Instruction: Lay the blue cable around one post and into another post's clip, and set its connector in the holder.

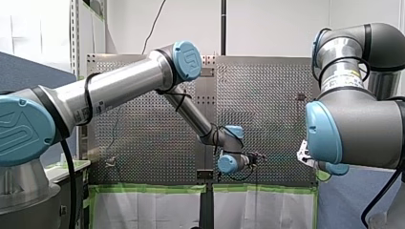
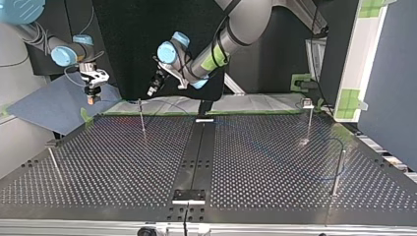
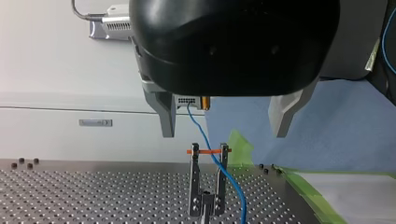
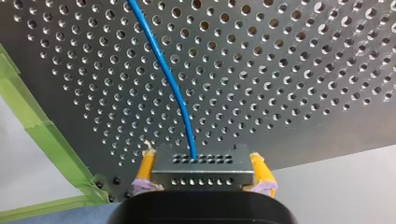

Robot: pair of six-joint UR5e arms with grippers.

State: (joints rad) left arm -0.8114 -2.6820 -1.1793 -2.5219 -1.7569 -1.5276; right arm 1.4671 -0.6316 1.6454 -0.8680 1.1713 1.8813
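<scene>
Yellow pads (image 4: 261,173) of my right pincer (image 4: 204,175) are clamped on both sides of the metal connector (image 4: 201,165). The blue cable (image 4: 170,84) leaves its middle and runs out over the perforated surface (image 4: 299,70). The grip is on the connector body, not the wire, likely so the wire stays free to steer. Green tape (image 4: 28,112) marks the surface edge just beside the pincer, so the connector sits at the edge, in the air, not in any holder yet.

Left wrist view: my left pincer (image 3: 224,133) has its metal fingers (image 3: 166,116) well apart, holding nothing, aimed at the same spot. Ahead, between those fingers, the connector shows raised. The cable drops from it to the clip post (image 3: 208,186), a two-prong fork with an orange band (image 3: 208,151) across the tips. The cable crosses the band between the prongs, then passes one prong and runs on down. Seated in the clip or only lying against it, cannot tell. The connector is held above and beyond the fork, probably to line the wire up with the slot. The left pincer, open and near, looks ready to guide or press the wire.

Top view: both pincers are near the far edge in the view's left half, well apart from the other posts (image 2: 309,120) at the view's right. The cable's run there is too faint to trace. The clip step seems in hand; connector placement is not yet done.
</scene>
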